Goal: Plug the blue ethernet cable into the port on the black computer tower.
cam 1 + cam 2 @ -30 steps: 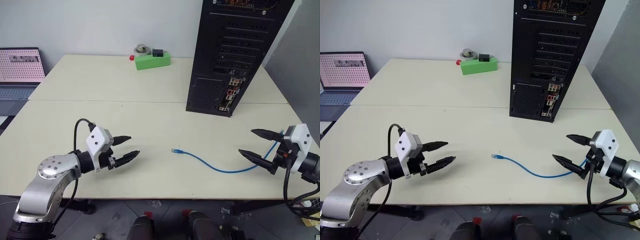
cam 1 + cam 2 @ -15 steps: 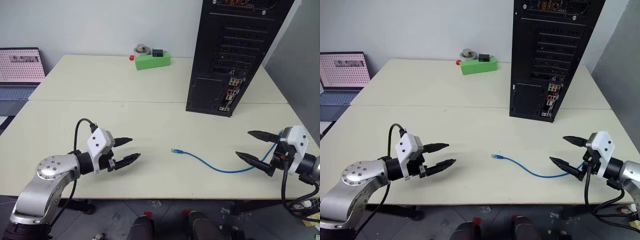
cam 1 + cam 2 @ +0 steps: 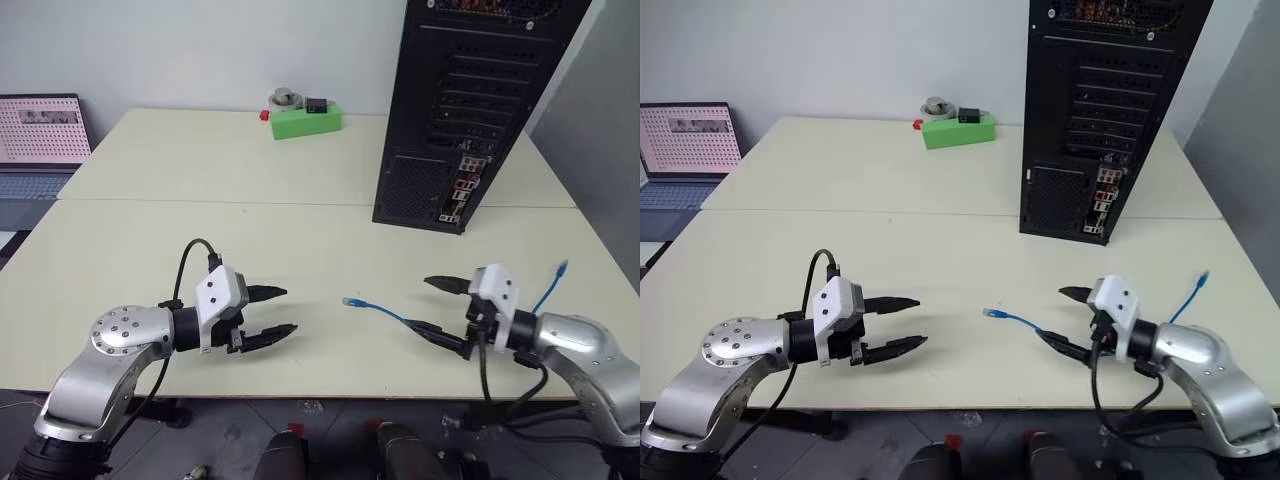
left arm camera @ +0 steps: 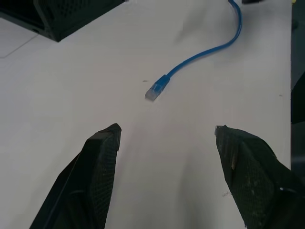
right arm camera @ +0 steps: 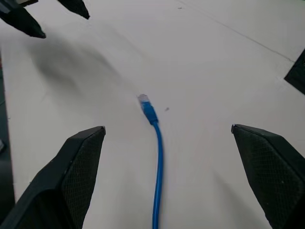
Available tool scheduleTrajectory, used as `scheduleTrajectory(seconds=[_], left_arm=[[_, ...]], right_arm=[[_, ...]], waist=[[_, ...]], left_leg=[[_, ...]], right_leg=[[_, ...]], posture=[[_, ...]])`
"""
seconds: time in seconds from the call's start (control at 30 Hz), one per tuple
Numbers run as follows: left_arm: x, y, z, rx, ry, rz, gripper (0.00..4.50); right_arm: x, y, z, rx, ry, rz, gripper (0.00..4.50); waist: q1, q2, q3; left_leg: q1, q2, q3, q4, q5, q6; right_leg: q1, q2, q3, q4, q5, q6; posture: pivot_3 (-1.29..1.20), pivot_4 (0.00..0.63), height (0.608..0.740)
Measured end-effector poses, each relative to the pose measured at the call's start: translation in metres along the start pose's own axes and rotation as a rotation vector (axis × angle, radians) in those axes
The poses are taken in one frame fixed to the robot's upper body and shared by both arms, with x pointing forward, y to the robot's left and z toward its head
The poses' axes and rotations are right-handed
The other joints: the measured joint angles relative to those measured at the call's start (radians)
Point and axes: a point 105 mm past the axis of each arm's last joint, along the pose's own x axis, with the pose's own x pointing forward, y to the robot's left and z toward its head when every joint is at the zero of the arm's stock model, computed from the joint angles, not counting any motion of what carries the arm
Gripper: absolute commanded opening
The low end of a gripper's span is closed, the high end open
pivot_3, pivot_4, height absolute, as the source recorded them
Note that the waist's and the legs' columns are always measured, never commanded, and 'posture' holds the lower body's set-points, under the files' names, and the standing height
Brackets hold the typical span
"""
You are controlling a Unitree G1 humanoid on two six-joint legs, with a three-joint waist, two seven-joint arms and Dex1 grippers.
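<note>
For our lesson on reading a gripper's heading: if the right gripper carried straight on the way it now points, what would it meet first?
Probably the blue ethernet cable: the open right gripper straddles the cord, whose plug end lies ahead between the fingers. Beyond it lies bare table, then the left gripper. Height above the cord is unclear.

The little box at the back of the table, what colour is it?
The little box is bright green, clearest in the left eye view.

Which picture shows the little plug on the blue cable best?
The left wrist view: the blue ethernet cable ends in a plug, big and unblocked. The right wrist view shows it well too; the head views show it tiny.
</note>
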Motion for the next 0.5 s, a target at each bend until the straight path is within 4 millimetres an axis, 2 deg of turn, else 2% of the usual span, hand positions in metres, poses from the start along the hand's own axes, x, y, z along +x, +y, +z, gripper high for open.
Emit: scheduleTrajectory(seconds=[0.03,0.27,0.4,0.5], left_arm=[[0.001,0.0,0.001,0.015,-0.002,-0.006,3.37],[0.003,-0.002,0.0,0.031,0.008,-0.016,3.37],[0.005,-0.004,-0.001,0.039,0.009,-0.026,3.37],[0.007,-0.005,-0.001,0.038,0.009,-0.031,3.37]], right_arm=[[0.009,0.002,-0.007,0.009,0.008,0.009,4.49],[0.031,0.004,-0.035,0.052,0.046,0.001,4.49],[0.042,0.006,-0.041,0.048,0.05,0.004,4.49],[0.046,0.006,-0.041,0.027,0.052,0.008,4.02]], waist=[[0.0,0.0,0.0],[0.0,0.0,0.0],[0.0,0.0,0.0],[0.0,0.0,0.0]], left_leg=[[0.0,0.0,0.0,0.0,0.0,0.0],[0.0,0.0,-0.001,0.0,0.0,0.0],[0.0,0.0,-0.001,0.0,0.0,0.0],[0.0,0.0,-0.002,0.0,0.0,0.0]], right_leg=[[0.0,0.0,0.0,0.0,0.0,0.0],[0.0,0.0,-0.001,0.0,0.0,-0.001],[0.0,0.0,-0.001,0.001,0.001,-0.002],[0.0,0.0,-0.002,0.0,0.002,-0.004]], posture=[[0.0,0.15,0.74],[0.0,0.15,0.74],[0.0,0.15,0.74],[0.0,0.15,0.74]])
